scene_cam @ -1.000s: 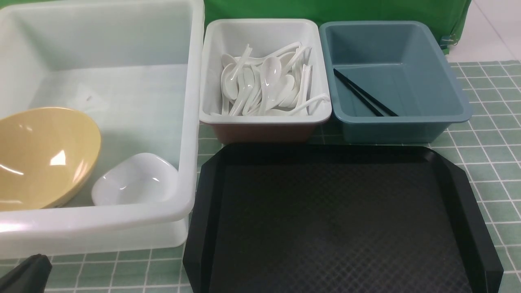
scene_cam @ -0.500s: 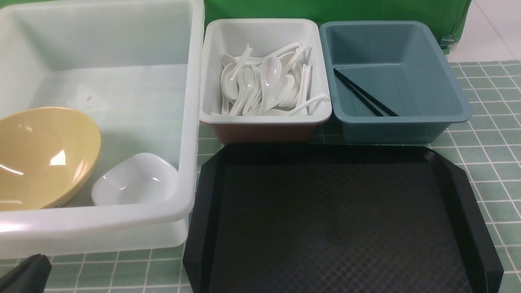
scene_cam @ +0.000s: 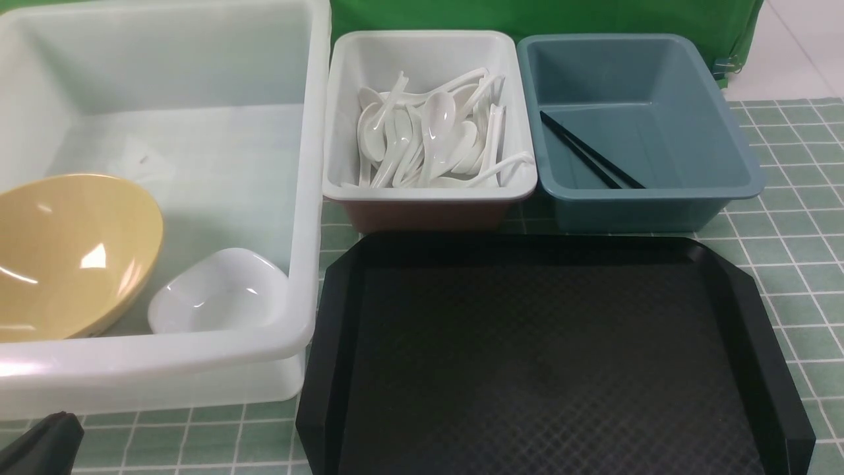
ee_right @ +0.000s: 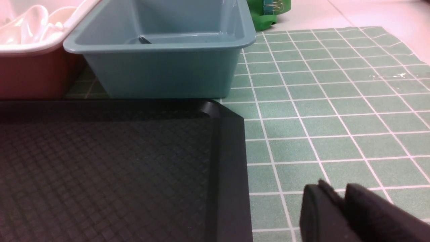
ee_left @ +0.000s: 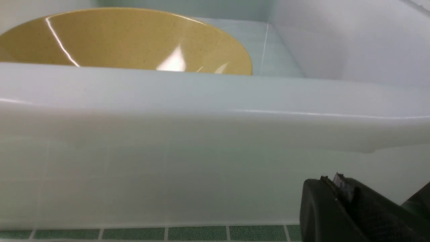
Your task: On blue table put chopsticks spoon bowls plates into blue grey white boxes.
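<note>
Large translucent white box (scene_cam: 300,198) sits at the robot's left on the green checked tablecloth (scene_cam: 791,251); inside, at its near end, a yellow bowl (scene_cam: 72,254) lies tilted on its side with a small white dish (scene_cam: 217,290) just beside it. Middle white box (scene_cam: 343,99) holds a loose heap of white spoons (scene_cam: 428,135). Blue-grey box (scene_cam: 725,132) to the right of it holds a pair of black chopsticks (scene_cam: 590,155) lying diagonally on its floor. Black tray (scene_cam: 732,284) sits in front of these two boxes, nothing on it. Left gripper (ee_left: 339,195): low, just outside the near wall of the large box; jaws pressed together, nothing between them. In the front view only a dark corner of it shows at the lower left edge. Right gripper (ee_right: 339,201): low over the tablecloth, just beside the tray's right edge; fingers nearly together with a narrow gap showing, nothing in them; it is out of the front view.
</note>
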